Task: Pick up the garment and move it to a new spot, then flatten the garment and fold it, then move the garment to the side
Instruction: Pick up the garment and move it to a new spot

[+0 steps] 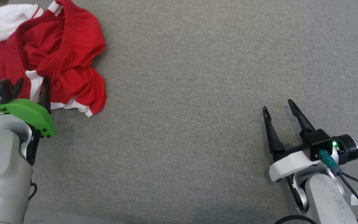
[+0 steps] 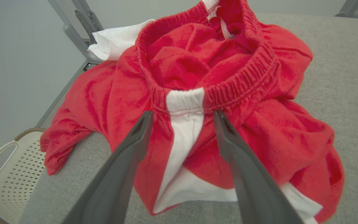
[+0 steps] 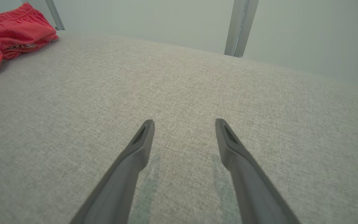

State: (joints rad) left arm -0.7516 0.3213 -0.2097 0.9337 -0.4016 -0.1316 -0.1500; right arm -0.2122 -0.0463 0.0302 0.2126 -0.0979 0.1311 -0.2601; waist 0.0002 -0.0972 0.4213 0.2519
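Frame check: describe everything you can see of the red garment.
The garment is a pair of red shorts in soft knit-looking fabric, with a gathered elastic waistband and white side stripes. It lies crumpled in a heap, waistband gaping upward, at the far left of the grey surface, one end spilling over the edge. A white cloth lies against its far side. The open left gripper straddles a stripe just below the waistband; contact cannot be told.

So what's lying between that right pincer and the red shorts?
Nothing. In the head view the grey fabric surface is bare all the way from the right pincer to the red shorts.
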